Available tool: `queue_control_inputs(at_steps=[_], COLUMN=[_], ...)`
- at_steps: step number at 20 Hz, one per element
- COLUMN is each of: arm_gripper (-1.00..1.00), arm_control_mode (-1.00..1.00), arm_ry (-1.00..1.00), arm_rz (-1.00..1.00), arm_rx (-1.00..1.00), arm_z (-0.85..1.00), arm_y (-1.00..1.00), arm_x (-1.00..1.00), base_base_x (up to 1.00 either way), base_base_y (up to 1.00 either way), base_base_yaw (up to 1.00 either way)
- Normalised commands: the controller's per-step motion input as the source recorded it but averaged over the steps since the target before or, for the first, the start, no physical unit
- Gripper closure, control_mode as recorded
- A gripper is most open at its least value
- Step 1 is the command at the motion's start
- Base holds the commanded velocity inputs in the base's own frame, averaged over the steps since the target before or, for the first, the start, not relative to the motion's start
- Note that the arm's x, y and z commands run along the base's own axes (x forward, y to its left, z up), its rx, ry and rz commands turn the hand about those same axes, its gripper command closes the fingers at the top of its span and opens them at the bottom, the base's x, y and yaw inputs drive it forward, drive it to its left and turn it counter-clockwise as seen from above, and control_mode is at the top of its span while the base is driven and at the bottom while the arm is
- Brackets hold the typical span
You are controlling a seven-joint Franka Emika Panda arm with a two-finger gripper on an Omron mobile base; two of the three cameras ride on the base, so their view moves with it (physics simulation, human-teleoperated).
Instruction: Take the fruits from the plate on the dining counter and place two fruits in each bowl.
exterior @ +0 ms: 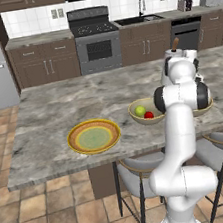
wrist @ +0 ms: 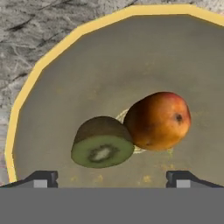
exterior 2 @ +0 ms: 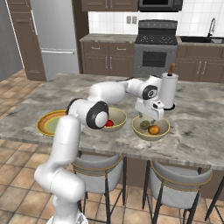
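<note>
Grey-beige stone tops the dining counter (exterior: 47, 105), where the plate (exterior: 94, 136) is seen bare. The gripper (exterior 2: 151, 118) is held wide apart above one bowl (exterior 2: 151, 127) containing the orange fruit (wrist: 158, 120) and the cut green fruit (wrist: 102, 142), touching. The red fruit (exterior: 148, 115) and yellow-green fruit (exterior: 140, 110) are seen in the other bowl (exterior: 146, 111).

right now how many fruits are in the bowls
4. The yellow-green fruit and red fruit sit in the bowl nearer the plate; the kiwi half and orange fruit lie in the other bowl.

Paper-towel roll (exterior 2: 168, 89), stove (exterior: 96, 40), stools (exterior 2: 177, 186)
</note>
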Motion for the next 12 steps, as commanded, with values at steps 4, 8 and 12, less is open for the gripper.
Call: queue_control_inputs(at_steps=[4, 8, 12], arm_gripper=[-1.00, -1.00, -1.00], arm_control_mode=[-1.00, -1.00, -1.00], arm_ry=[-0.12, -0.22, -0.28], arm_rz=[0.08, 0.16, 0.17], arm_rx=[-0.01, -0.08, -0.12], arm_z=[0.63, 0.75, 0.87], arm_y=[0.40, 0.65, 0.78], arm_x=[-0.76, -0.99, -1.00], base_base_x=[0.00, 0.00, 0.00], base_base_y=[0.00, 0.00, 0.00], base_base_yaw=[0.00, 0.00, 0.00])
